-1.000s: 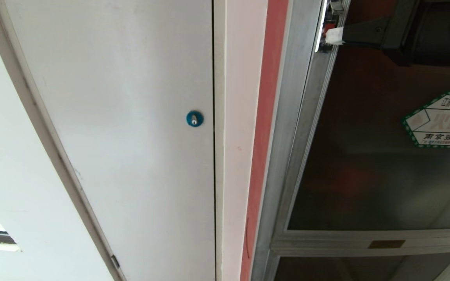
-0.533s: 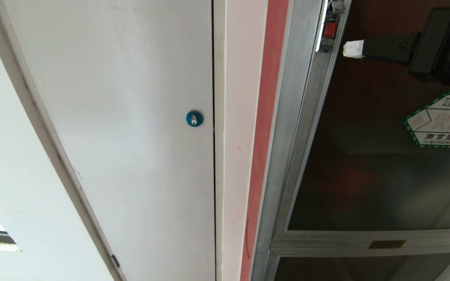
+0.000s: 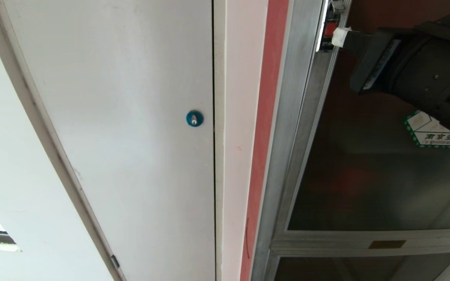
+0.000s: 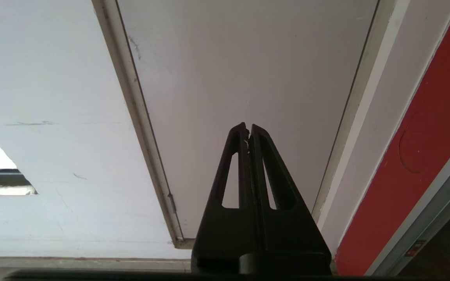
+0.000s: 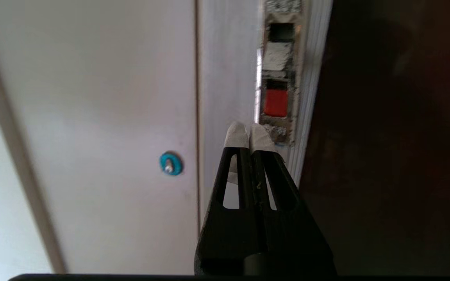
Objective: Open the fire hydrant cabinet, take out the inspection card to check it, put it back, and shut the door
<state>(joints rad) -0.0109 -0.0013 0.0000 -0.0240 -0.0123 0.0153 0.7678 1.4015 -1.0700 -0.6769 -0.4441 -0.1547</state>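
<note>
Right gripper point(image 3: 339, 35) at door point(image 3: 373, 175) latch point(image 5: 275, 102)
Both grippers clenched, holding nothing; left gripper point(image 4: 248, 130) idle before white panel point(image 4: 248, 58)

- Panel door point(image 3: 123, 117) on the left of the head view, round lock point(image 3: 194, 118) near its right edge.
- Wall strip point(image 3: 244, 117) just right of the panel door, between it and the fire hydrant cabinet point(image 3: 287, 156).
- The door point(image 3: 365, 175) set in the cabinet frame on the right, a sticker point(image 3: 436, 134) on its glass, partly behind the right arm.
- Latch recess point(image 5: 277, 93) in the door's left frame edge, near the top of the head view.
- Right gripper point(image 3: 340, 36) in front of the door, pressed-together fingers point(image 5: 262, 136) just beside the latch recess.
- Left gripper point(image 4: 247, 130) before the lower part of the panel door, well apart from the cabinet.
</note>
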